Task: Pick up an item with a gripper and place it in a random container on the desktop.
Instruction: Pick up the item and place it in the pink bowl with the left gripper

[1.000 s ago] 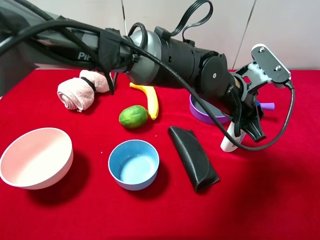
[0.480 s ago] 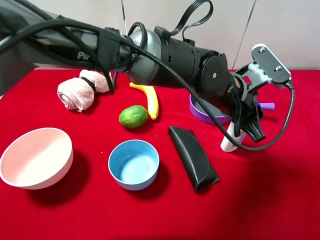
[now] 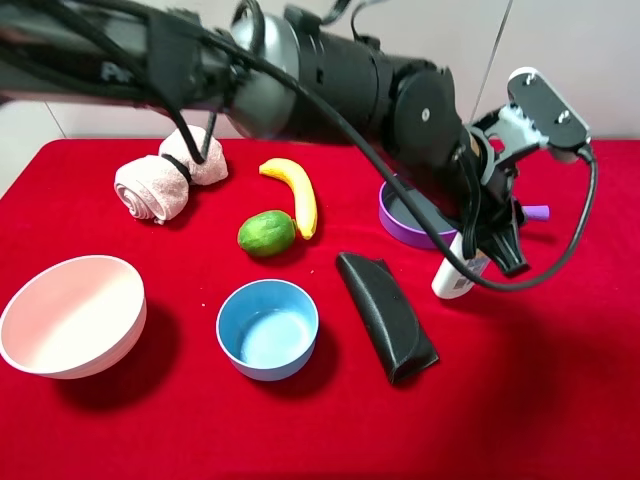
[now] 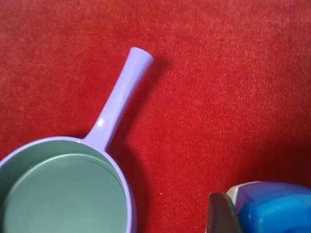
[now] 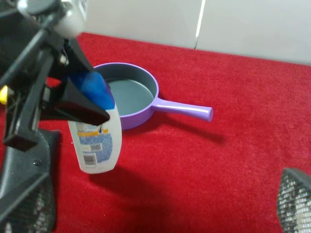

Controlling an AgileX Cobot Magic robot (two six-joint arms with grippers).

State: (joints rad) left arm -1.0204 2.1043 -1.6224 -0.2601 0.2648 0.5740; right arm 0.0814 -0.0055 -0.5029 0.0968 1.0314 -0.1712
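Note:
The white bottle (image 3: 450, 278) with a blue cap and printed label hangs tilted just over the red cloth (image 3: 560, 380), next to the purple pan. My left gripper (image 3: 484, 248) reaches across to the right side and is shut on its blue cap. The right wrist view shows the bottle (image 5: 97, 143) held by its cap (image 5: 95, 86) between black fingers (image 5: 73, 104). The left wrist view shows the cap (image 4: 274, 208). The pale pink bowl (image 3: 70, 315) stands at the front left, far from the bottle. My right gripper (image 5: 160, 199) is open and empty, facing the bottle.
A purple pan (image 3: 405, 222) with a handle (image 5: 184, 109) lies behind the bottle. A black pouch (image 3: 385, 313) lies just to its left. A blue bowl (image 3: 267, 328), a lime (image 3: 266, 232), a banana (image 3: 295, 192) and a rolled towel (image 3: 165, 180) lie further left.
My left arm has risen and swung slightly, taking the bottle with it. The bottle's lower end has shifted a little to the left and up. The other objects have not moved.

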